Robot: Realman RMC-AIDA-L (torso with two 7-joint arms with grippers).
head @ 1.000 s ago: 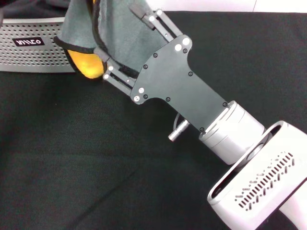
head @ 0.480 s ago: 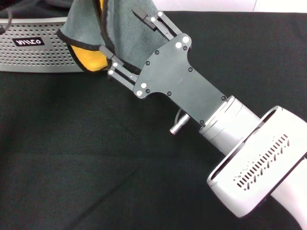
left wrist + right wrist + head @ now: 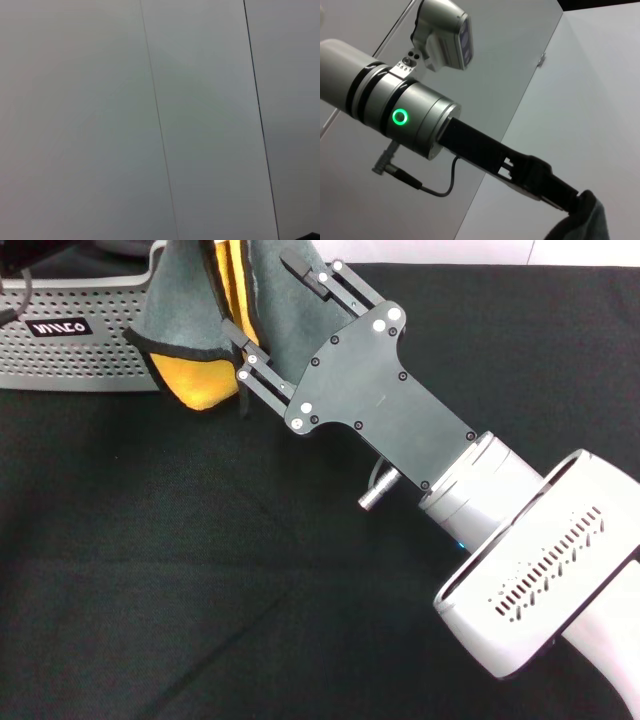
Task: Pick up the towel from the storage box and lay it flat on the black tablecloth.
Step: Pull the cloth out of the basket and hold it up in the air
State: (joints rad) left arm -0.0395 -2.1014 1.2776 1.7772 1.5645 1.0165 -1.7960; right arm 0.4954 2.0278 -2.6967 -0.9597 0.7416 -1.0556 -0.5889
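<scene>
The black tablecloth (image 3: 200,580) covers the whole work surface, matte, with faint creases running across it. The storage box (image 3: 80,340), light grey with perforated walls and a small black label, rests directly on the cloth, just beyond and to the left of the right gripper (image 3: 265,310). Beneath the gripper lies bare black fabric.

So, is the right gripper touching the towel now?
Touching. In the head view the right gripper is closing its fingers around the towel, and the cloth hangs beside the storage box, above the black tablecloth.
</scene>
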